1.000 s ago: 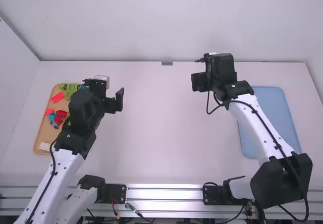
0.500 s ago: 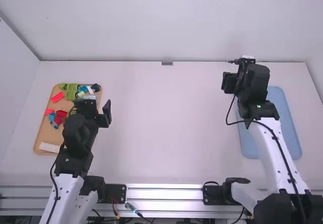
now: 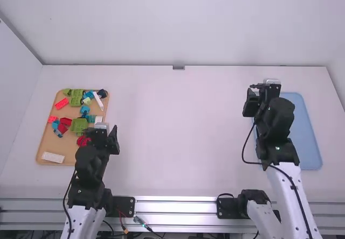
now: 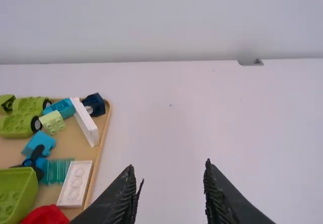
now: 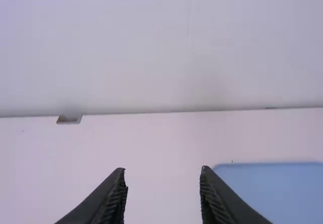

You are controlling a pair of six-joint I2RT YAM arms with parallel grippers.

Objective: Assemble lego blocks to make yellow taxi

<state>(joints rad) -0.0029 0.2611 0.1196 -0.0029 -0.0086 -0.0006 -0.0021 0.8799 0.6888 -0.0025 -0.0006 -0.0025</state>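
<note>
My left gripper (image 3: 105,134) is at the right edge of the wooden tray (image 3: 44,142); in the left wrist view the left gripper (image 4: 169,176) is open with nothing between its fingers. Lego blocks lie loose in the tray: green car bases (image 4: 17,125), a white plate (image 4: 75,182), a long white block (image 4: 86,123), a light green block (image 4: 53,122), a green bin-like piece (image 4: 15,193) and red pieces (image 3: 66,122). My right gripper (image 3: 253,96) is near the left edge of the blue tray (image 3: 304,126); the right gripper (image 5: 162,178) stands open and holds nothing in the right wrist view.
The white table (image 3: 178,136) stretches between the two trays, with a wall (image 3: 178,23) behind it. A small grey bracket (image 3: 178,67) sits at the table's back edge. Metal rails (image 3: 175,206) run along the front edge.
Both arms have drawn back toward the camera. The left gripper has moved back and slightly left, uncovering more blocks, while the right one has shifted to the right.
</note>
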